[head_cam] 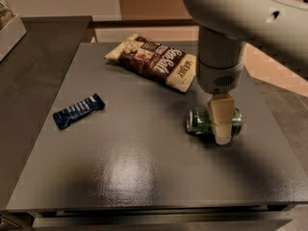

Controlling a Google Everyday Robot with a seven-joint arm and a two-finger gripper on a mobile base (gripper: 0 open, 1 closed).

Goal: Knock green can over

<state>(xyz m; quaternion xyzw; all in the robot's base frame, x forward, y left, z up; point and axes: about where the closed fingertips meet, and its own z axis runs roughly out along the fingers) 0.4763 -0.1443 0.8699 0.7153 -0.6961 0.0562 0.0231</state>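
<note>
The green can (199,121) lies on its side on the grey table (144,177), right of centre, with its round end facing left. My gripper (221,127) hangs straight down from the white arm and stands in front of the can's middle, hiding part of it. Its tan tip reaches down to the can's near side. A bit of the can shows to the right of the gripper too.
A brown and cream snack bag (156,60) lies flat at the back of the table, just behind the arm. A blue wrapped bar (78,110) lies at the left. A darker counter (33,57) adjoins on the left, and the table's front edge is near.
</note>
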